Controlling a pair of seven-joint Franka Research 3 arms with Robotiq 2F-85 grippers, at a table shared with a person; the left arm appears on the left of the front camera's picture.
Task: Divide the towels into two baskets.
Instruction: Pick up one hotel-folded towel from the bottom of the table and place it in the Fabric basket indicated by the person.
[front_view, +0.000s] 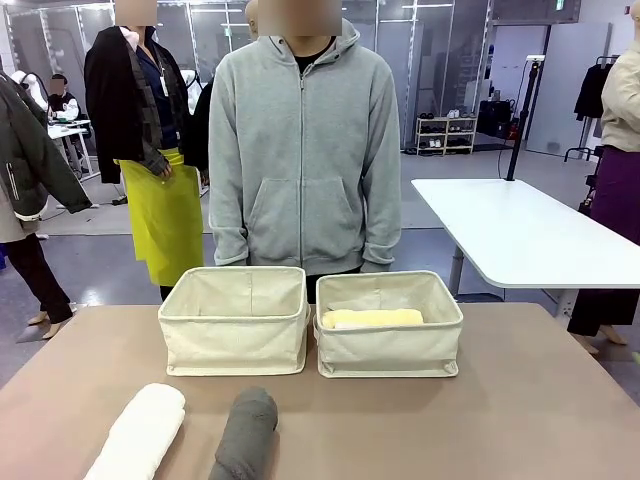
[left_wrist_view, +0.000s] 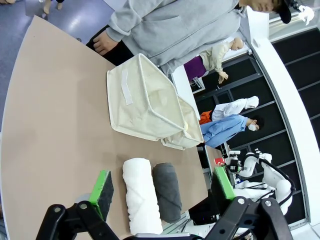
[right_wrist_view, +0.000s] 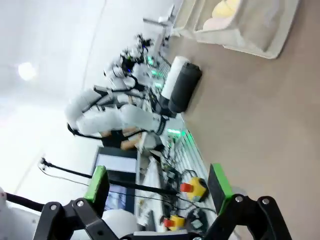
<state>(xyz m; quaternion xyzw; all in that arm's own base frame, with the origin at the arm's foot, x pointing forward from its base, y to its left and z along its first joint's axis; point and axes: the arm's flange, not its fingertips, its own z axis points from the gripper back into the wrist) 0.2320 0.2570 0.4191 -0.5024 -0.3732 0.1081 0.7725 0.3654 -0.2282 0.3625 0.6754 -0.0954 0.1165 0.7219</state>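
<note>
Nearest the front camera lie two rolls on the table (front_view: 520, 400), the white towel (front_view: 140, 430) and the dark grey towel (front_view: 245, 435), just beside each other and pointing roughly toward the baskets; both are terry cloth, so I judge them light, soft and squashy, not slippery and not fragile, though a roll taken by one end would likely sag or come unwound; the best hold looks to be across the middle of the roll, fingers either side of its thickness.

Farther back stand the left basket (front_view: 235, 340) and the right basket (front_view: 390, 350), side by side and almost touching; the left one shows nothing inside from the front, while the pale yellow towel (front_view: 372, 318) lies in the right one, with what may be a paler roll next to it, though I cannot tell for sure.

Left gripper (left_wrist_view: 162, 185) is held to the left of the two loose rolls with its jaws spread wide and nothing between them; right gripper (right_wrist_view: 157, 182) is likewise wide and holds nothing.

Obstacles: the narrow gap between the two rolls leaves little room for a finger; the soft basket walls stand up and must be cleared from above; a person in a grey hoodie (front_view: 305, 150) stands close behind the baskets.
</note>
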